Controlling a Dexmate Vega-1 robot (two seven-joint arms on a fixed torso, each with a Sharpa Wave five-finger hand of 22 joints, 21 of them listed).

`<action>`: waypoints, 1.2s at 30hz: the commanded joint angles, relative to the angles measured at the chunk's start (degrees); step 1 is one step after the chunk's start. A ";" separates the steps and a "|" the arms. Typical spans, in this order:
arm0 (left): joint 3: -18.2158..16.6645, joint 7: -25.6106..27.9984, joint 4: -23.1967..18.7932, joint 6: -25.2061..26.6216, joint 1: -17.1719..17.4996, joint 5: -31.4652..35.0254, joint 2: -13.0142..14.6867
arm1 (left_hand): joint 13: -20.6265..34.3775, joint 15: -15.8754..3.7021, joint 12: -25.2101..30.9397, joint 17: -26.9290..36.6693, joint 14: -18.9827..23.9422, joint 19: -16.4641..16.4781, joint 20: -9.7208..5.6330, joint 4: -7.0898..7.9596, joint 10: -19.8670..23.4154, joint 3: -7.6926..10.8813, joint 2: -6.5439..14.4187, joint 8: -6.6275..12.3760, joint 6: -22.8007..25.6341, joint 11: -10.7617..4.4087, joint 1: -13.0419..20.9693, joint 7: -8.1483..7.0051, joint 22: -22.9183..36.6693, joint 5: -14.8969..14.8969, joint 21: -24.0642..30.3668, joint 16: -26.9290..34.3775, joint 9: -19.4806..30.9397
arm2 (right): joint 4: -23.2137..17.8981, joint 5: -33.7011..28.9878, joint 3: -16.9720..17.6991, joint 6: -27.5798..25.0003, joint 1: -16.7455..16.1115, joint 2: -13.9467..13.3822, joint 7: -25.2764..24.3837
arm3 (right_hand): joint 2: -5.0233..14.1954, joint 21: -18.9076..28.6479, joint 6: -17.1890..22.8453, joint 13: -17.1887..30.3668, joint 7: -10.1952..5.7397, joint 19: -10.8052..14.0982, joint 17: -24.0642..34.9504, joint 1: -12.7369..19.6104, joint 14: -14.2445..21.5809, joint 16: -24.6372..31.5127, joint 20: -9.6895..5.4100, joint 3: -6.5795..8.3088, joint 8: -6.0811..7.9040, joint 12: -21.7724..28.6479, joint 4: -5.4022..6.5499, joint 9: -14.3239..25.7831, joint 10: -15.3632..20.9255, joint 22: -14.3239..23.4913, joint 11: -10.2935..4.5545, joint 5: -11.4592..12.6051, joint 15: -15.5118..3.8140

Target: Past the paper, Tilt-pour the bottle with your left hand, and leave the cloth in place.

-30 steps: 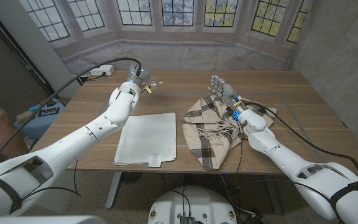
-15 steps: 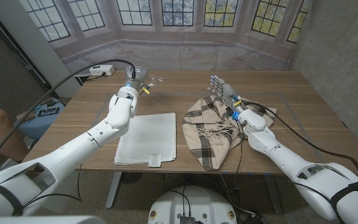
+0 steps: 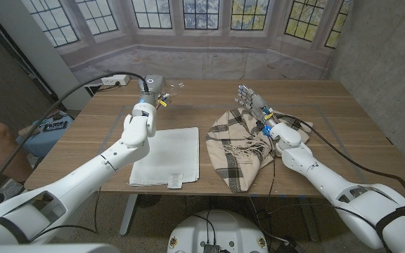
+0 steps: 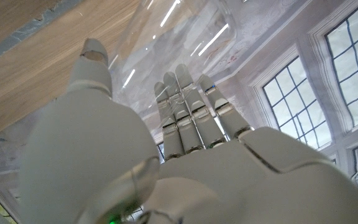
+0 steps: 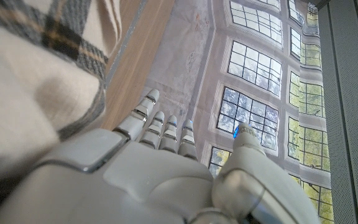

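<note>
The left hand reaches over the far part of the table, its fingers wrapped around a clear bottle that it holds well above the wood. In the left wrist view the bottle shows as a transparent curved wall lying against those fingers. Nearer the robot than this hand lies the white paper, flat, with a small tag at its near edge. To the hand's right, just beside the paper, the plaid cloth sits bunched up. The right hand stands at the cloth's far side, fingers straight and apart, holding nothing; the cloth lies close by it.
</note>
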 commanded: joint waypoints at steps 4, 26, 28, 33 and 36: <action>-2.55 13.17 0.41 0.49 3.20 -12.71 -2.57 | 5.23 -0.82 -0.56 0.08 1.07 0.18 0.22 2.66 0.89 3.50 8.73 3.27 7.79 -0.68 1.36 1.37 0.16 0.56 0.33 -0.21 0.08 | -2.06 -0.54 -0.27 -2.01 0.24 -1.40 0.06 | 0.25 0.05 0.57 0.26 0.18 0.66 0.26 0.20 0.53 0.00 -0.11 -0.14 0.20 0.15 -0.05 0.32 0.46 0.09 0.18 0.01 0.05; -6.93 25.41 5.57 -9.48 3.97 -32.84 -5.10 | 3.07 -0.36 -2.93 -1.53 0.49 0.26 0.10 2.93 -0.25 4.22 8.60 1.93 5.69 0.16 0.58 1.56 0.23 1.33 0.50 -1.80 -0.22 | -1.57 -1.23 -1.13 -3.53 1.79 -1.07 0.27 | 0.21 0.04 0.58 0.27 0.20 0.67 0.26 0.15 0.61 -0.02 -0.11 -0.13 0.19 0.14 -0.04 0.33 0.46 0.09 0.14 0.01 0.06; -6.79 26.79 6.43 -10.28 3.78 -33.47 -5.39 | 2.90 -0.35 -3.07 -1.57 0.48 0.27 0.07 2.91 -0.15 4.26 8.60 1.89 5.67 0.20 0.57 1.55 0.23 1.38 0.51 -1.83 -0.23 | -1.46 -1.33 -1.20 -3.55 1.89 -1.01 0.22 | 0.23 0.05 0.59 0.27 0.20 0.67 0.26 0.15 0.59 -0.03 -0.12 -0.12 0.19 0.13 -0.03 0.33 0.44 0.09 0.14 0.01 0.06; -6.41 32.48 10.64 -16.39 3.34 -34.65 -6.33 | 2.46 -0.34 -3.17 -1.47 0.87 0.40 -0.04 3.11 0.68 4.15 8.70 1.98 6.08 0.01 0.23 1.97 0.24 1.43 0.60 -1.57 -0.27 | -1.29 -1.37 -1.30 -3.69 2.00 -0.81 0.12 | 0.24 0.03 0.60 0.27 0.18 0.65 0.27 0.10 0.59 -0.03 -0.09 -0.12 0.20 0.15 -0.01 0.33 0.49 0.09 0.14 0.01 0.04; -6.05 34.39 12.69 -18.43 2.75 -35.38 -7.02 | 2.27 -0.33 -3.33 -1.54 1.01 0.40 -0.05 3.24 0.75 4.09 8.66 1.97 6.14 0.13 -0.05 2.01 0.25 1.44 0.61 -1.57 -0.29 | -1.84 -1.45 -1.29 -4.06 1.74 -0.93 -0.39 | 0.21 0.04 0.61 0.27 0.16 0.66 0.26 0.13 0.64 -0.02 -0.11 -0.12 0.20 0.16 -0.04 0.33 0.54 0.09 0.06 0.01 0.10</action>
